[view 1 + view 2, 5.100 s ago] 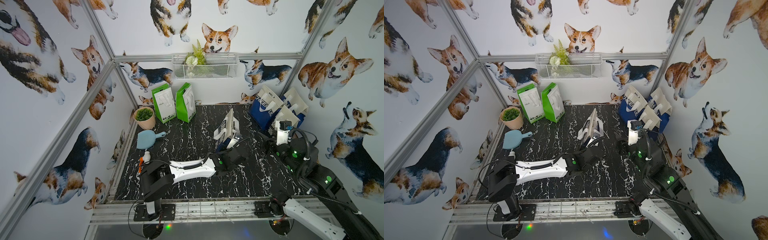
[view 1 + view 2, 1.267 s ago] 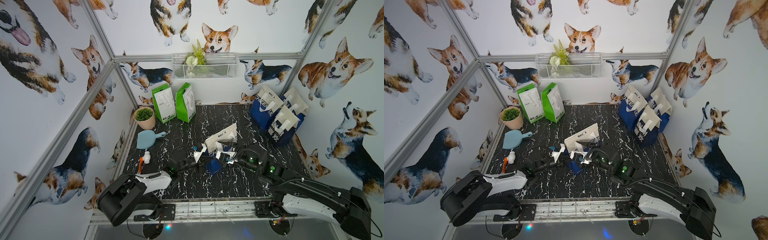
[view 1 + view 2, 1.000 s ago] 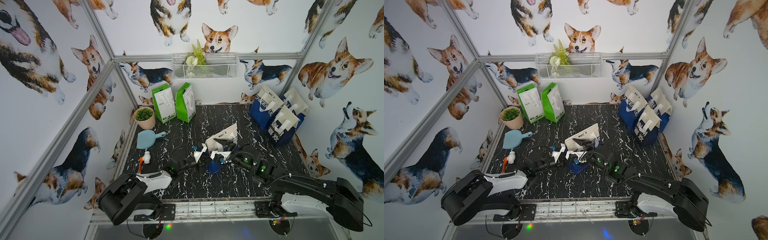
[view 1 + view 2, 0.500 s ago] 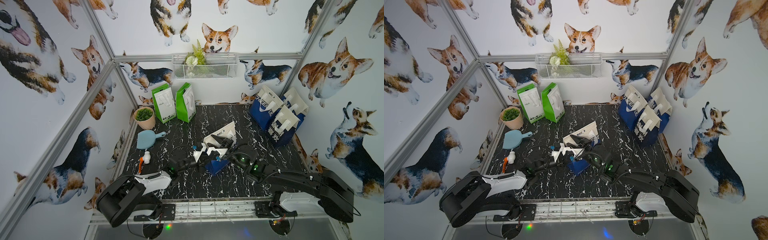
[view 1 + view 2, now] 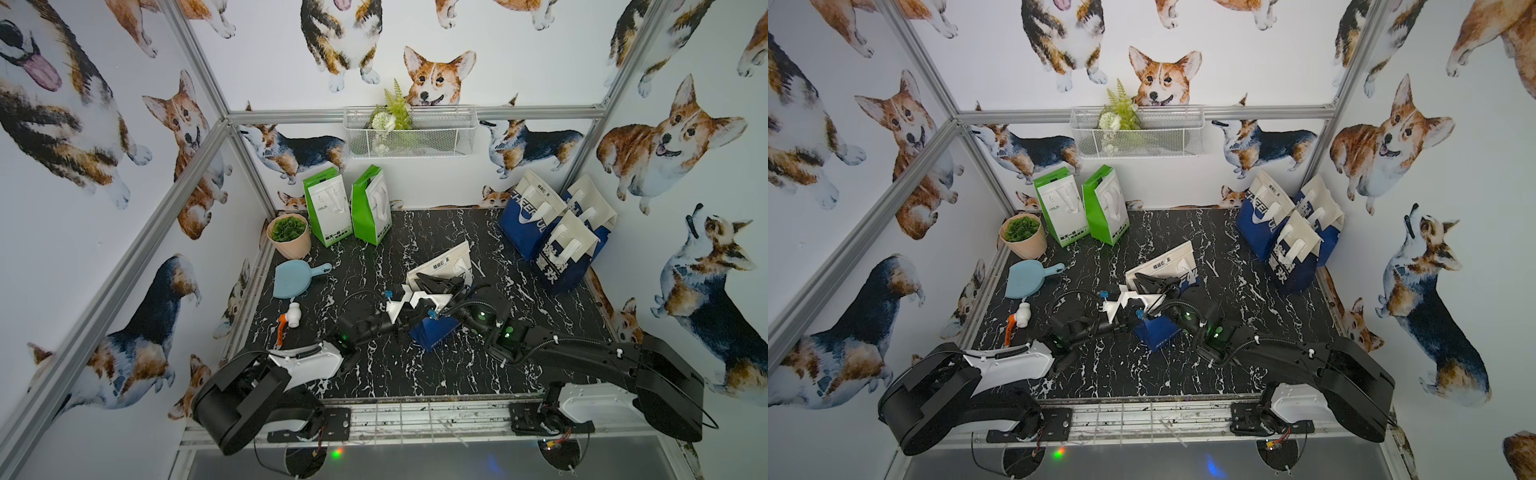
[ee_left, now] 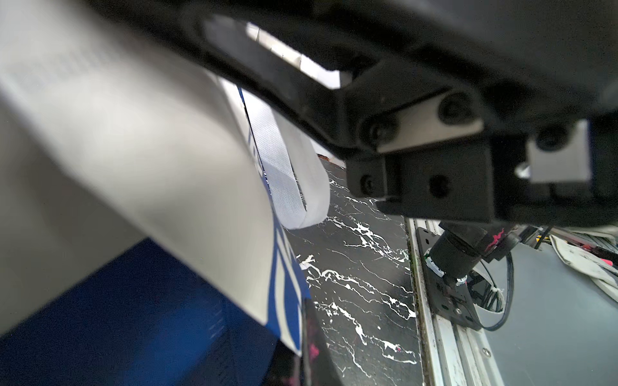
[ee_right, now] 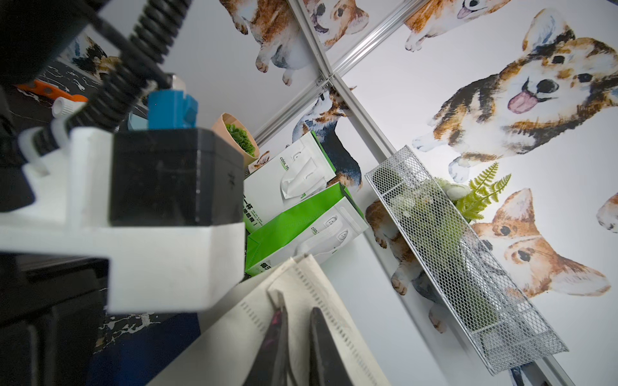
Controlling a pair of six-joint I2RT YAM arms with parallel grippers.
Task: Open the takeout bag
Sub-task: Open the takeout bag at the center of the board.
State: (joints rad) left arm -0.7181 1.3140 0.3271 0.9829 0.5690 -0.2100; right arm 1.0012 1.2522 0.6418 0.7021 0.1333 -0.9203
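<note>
- Right gripper (image 5: 424, 279) is hanging at the centre of the frame in both top views. Its two dark fingers (image 7: 272, 337) are standing nearly together at the white rim of the takeout bag (image 5: 446, 259). A thin gap is showing, and I cannot tell whether paper is being pinched.
- Left gripper (image 5: 411, 320) is sitting fully closed just below it in the frame, clamping, as far as I can judge, the bag's near panel where white meets blue.
- The bag is leaning on the black marble tabletop (image 5: 457, 374), with its blue base toward the lower frame and its mouth toward the upper.
- Its rim is running from lower left to upper right, with the right gripper lying at the far panel and the left at the near one. Spreading the mouth is likely calling for a pull across that line, and the right arm is sitting nearer the far side.
</note>
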